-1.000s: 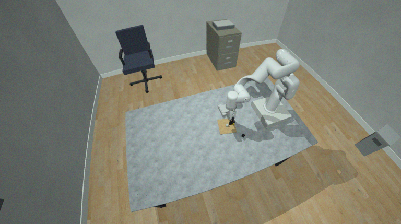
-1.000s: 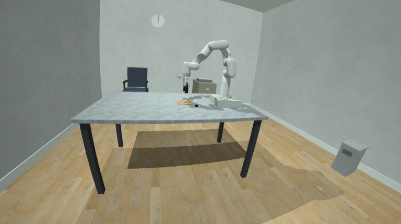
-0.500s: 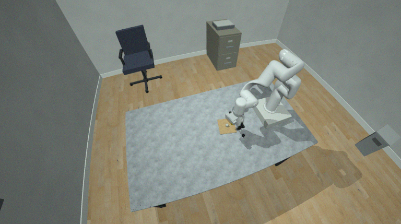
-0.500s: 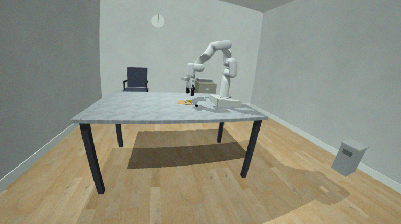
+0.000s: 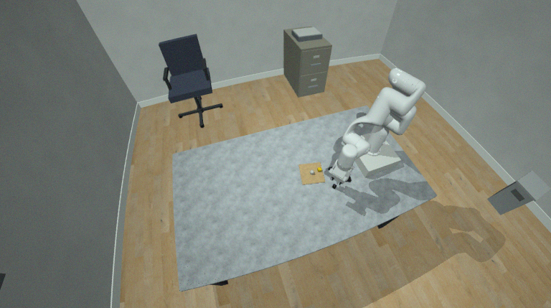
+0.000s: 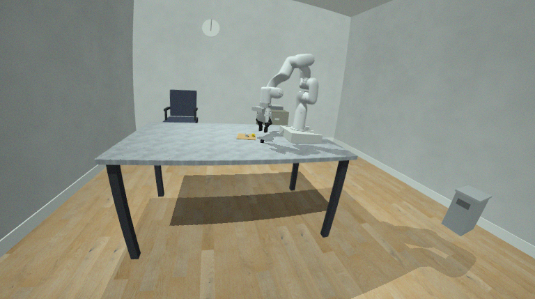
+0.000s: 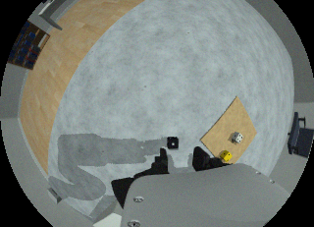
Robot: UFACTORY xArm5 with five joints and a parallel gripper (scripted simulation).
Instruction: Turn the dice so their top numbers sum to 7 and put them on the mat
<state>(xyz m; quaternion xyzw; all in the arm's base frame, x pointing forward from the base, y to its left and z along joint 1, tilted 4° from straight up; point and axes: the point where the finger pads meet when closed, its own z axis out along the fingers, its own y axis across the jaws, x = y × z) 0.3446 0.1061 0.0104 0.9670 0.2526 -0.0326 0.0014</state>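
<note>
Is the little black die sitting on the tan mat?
No, the black die sits on the grey table, off the tan mat.

Matt tan mat (image 5: 311, 179), wood-plank floor (image 5: 252, 93)

At frame centre a tan square mat (image 5: 311, 173) carried a white die (image 5: 311, 171) and a yellow die (image 5: 320, 169); a black die (image 5: 334, 186) lay on the mottled grey tabletop (image 5: 243, 207).

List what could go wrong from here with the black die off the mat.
1. The black die lies on the table beside the mat; an off-centre grasp by the open gripper could tip it or knock it away.
2. Carrying it over could bump the yellow die near the mat's edge, or the white die.
</note>
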